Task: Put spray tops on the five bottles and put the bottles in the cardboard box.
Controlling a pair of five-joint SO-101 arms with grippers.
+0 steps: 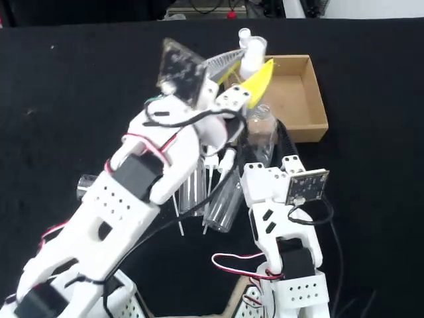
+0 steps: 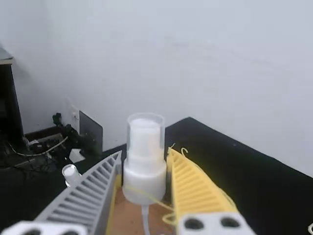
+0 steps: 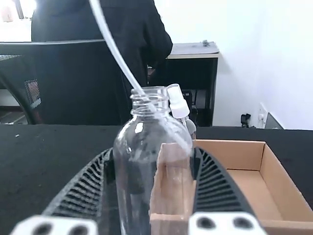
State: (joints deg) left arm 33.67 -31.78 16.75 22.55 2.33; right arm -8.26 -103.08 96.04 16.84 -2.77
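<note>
My left gripper [image 1: 246,67] is shut on a white spray top [image 1: 252,54] with a clear cap, held high by the near-left corner of the cardboard box [image 1: 303,99]. In the left wrist view the spray top [image 2: 144,164] sits between the grey and yellow fingers of the left gripper [image 2: 144,155]. Below it my right gripper [image 3: 154,156] is shut on an upright clear bottle [image 3: 144,161], also seen in the high view as the bottle [image 1: 262,129]. The top's thin dip tube [image 3: 115,46] slants down into the bottle's open neck.
Two clear bottles [image 1: 224,199] [image 1: 192,189] lie between the arms, partly under the left arm. Another bottle [image 1: 86,185] lies at the left. A second white spray head [image 3: 177,102] shows just behind the held bottle. The box [image 3: 244,156] is open.
</note>
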